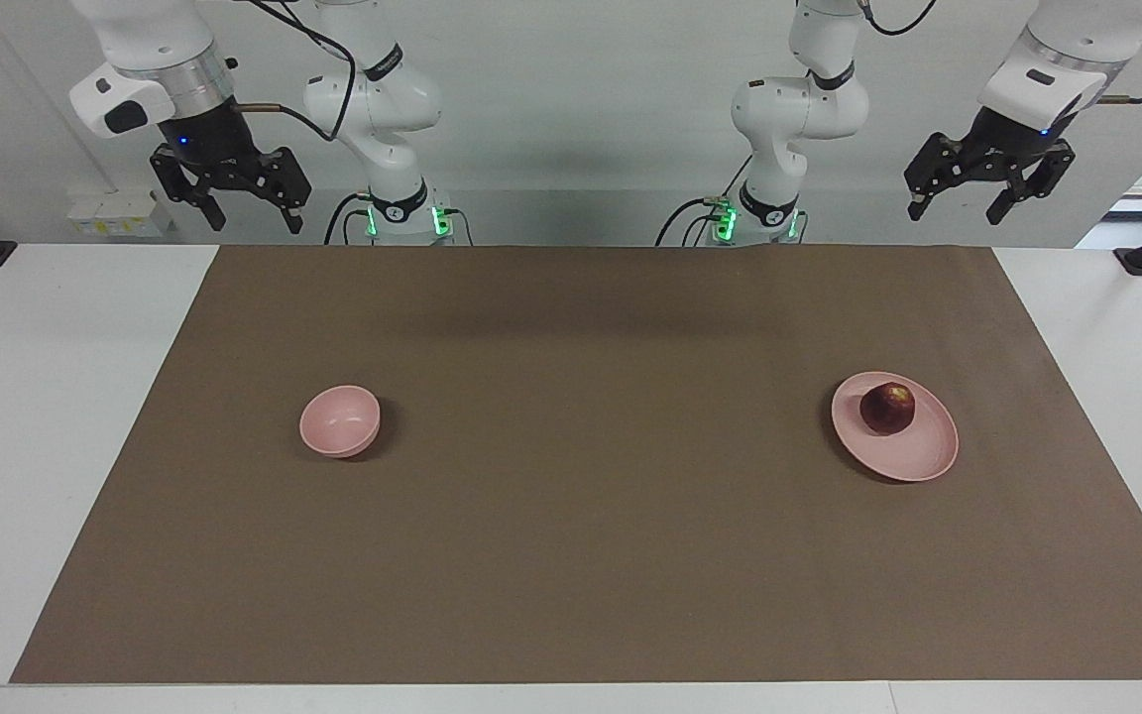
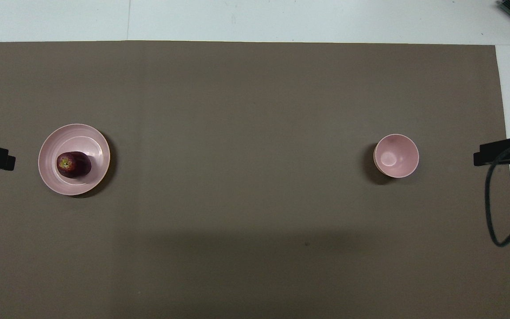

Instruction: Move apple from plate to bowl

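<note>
Your left hand hung high in the air at the left arm's end of the worktop, with its fingers spread apart and nothing between them. It touched nothing. Below it and out toward the middle of the brown mat sat the plate, well apart from that hand, flat on the mat. The apple lay on the plate, resting on the part of the plate nearer the robots and off its centre. In the overhead view you could see the apple with its yellowish stem end turned toward the left arm's edge of the plate.

Your right hand waited likewise, raised at the right arm's end of the worktop, its fingers also spread wide and holding nothing. The bowl stood upright on the mat well below and out from that hand, with nothing in it, as the overhead view of the bowl showed. Bowl and plate lay far apart, at about the same distance from the robots, with only bare mat between them. The apple had not yet left the plate.
</note>
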{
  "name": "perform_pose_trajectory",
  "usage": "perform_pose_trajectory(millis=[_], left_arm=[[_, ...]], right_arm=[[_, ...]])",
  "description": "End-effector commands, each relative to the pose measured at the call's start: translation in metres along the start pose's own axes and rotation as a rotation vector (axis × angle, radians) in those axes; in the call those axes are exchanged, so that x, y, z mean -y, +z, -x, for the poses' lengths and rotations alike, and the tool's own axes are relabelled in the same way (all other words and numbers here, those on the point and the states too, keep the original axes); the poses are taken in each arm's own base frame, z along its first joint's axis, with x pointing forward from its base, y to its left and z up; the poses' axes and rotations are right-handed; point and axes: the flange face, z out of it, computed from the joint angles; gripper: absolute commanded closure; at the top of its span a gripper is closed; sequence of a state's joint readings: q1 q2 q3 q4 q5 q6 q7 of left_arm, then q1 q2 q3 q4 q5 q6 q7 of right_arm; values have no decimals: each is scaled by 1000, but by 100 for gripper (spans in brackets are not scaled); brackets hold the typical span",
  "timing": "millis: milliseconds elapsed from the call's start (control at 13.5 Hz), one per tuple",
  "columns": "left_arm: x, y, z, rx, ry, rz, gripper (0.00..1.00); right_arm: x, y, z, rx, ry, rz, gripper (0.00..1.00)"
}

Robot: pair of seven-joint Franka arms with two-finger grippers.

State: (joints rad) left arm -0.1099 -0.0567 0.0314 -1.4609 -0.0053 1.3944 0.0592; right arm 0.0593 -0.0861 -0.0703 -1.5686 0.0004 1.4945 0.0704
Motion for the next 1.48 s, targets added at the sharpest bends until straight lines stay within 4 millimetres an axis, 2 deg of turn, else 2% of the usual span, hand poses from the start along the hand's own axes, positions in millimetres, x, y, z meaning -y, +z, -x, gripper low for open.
perform_pose_trajectory(millis=[0,222,370,593,667,889,1185,1407], left_arm=[[-17,-1,7,-5,13,-7,0],[-9,6,6,-40,15,-7,0],[-3,24,-2,-78,7,-8,0],[9,65,-15,-104,17,-12,0],[10,85,-20,-112,18,-13,0],[32,136,-31,-164,-20,-20,0],[58,185,-41,-174,-51,-26,0],[60,212,-46,-203,-41,-32,0]], right_arm=[[0,-3,6,-2,18,-19,0],[0,-3,6,-2,17,-19,0],[0,-3,6,-2,17,-19,0],[0,-3,6,0,17,-19,0],[0,-3,6,-2,17,-19,0],[0,-3,6,0,17,-19,0],[0,-3,6,0,17,-19,0],[0,-3,6,-3,17,-19,0]])
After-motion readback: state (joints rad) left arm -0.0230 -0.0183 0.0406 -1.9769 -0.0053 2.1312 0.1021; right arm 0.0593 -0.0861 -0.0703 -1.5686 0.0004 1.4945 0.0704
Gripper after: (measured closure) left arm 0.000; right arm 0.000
